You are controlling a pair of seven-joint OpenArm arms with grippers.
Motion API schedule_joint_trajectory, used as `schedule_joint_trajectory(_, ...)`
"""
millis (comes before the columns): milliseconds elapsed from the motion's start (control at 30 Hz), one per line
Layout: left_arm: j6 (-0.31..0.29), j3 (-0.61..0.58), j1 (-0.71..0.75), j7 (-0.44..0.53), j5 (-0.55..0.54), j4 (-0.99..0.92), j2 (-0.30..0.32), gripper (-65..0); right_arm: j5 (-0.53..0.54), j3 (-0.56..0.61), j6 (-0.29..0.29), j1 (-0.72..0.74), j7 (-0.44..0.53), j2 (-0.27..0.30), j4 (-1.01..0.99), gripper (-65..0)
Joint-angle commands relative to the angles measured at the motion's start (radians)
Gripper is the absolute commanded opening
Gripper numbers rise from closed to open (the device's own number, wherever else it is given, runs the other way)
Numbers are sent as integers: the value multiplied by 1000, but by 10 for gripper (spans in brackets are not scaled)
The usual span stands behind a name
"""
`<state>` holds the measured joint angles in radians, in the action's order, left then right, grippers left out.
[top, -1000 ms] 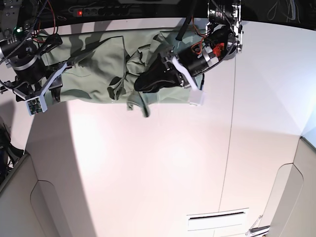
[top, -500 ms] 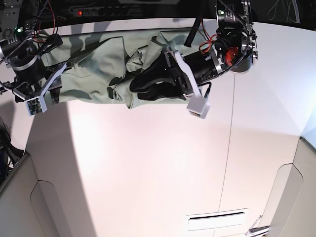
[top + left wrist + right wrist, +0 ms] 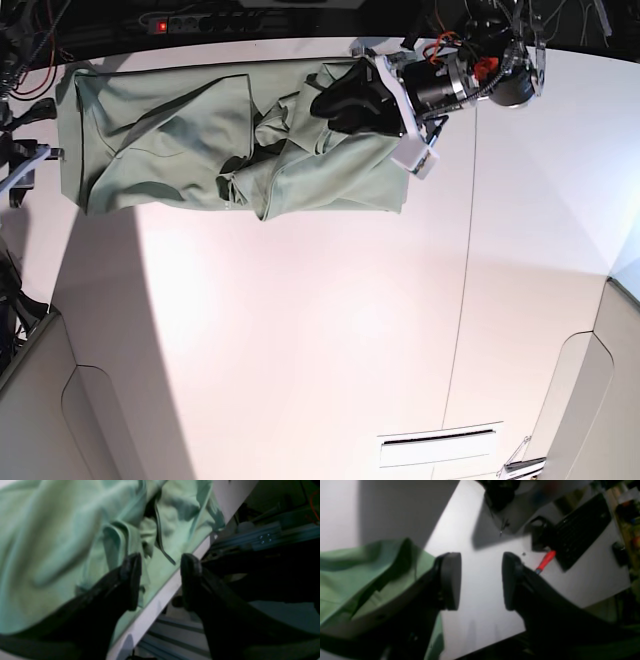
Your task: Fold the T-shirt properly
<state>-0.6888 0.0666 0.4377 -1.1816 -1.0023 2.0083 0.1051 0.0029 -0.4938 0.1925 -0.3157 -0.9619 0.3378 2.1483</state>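
Note:
The pale green T-shirt (image 3: 180,135) lies spread along the table's far edge, bunched in folds at its middle (image 3: 265,130). My left gripper (image 3: 328,105) hovers over the shirt's far right part, jaws open. In the left wrist view the left gripper (image 3: 161,580) has nothing between its dark fingers (image 3: 131,580), with the rumpled shirt (image 3: 62,542) and the table edge below. My right gripper (image 3: 480,580) is open above bare table, just beside the shirt's edge (image 3: 370,575). In the base view only a piece of the right arm (image 3: 20,172) shows at the left edge.
A power strip (image 3: 200,22) with a red light runs behind the table. A table seam (image 3: 465,250) runs front to back, and a slot (image 3: 440,445) lies near the front. A red-handled tool (image 3: 546,561) and a black keyboard (image 3: 580,537) lie on a surface beyond.
The left gripper has risen and drawn back toward the far right corner, leaving the shirt's right part lying flatter. The right arm has pulled off the shirt to the left edge of the base view.

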Motion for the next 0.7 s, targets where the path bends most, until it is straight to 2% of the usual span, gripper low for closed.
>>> schedule_joint_trajectory(0,-9,0,1,14,-20,18,0,-366,3,-16,-2,5,23,14,5,-387)
schedule_joint_trajectory(100,-9,0,0,41,34,18,0,-366,9,-19,-2,5,23,14,-10,-387)
schedule_joint_trajectory(233,-9,0,0,99,172,18,0,-367,9,-19,-2,5,23,14,-11,-387)
schedule_joint_trajectory(267,-9,0,0,118,212,18,0,-391,9,-19,-2,5,23,14,-11,-387)
schedule_joint_trajectory(300,-9,0,0,137,249,18,0,-447,9,-19,-2,5,23,14,-11,-387)
schedule_joint_trajectory(367,31,0,0,169,315,18,0,-596,9,-19,-2,5,23,14,-11,-387)
schedule_joint_trajectory(400,49,0,0,176,344,18,0,-650,9,-19,-2,5,23,14,-11,-387)
schedule_joint_trajectory(667,155,0,0,177,519,18,0,-650,9,-19,-2,5,23,14,-11,-387)
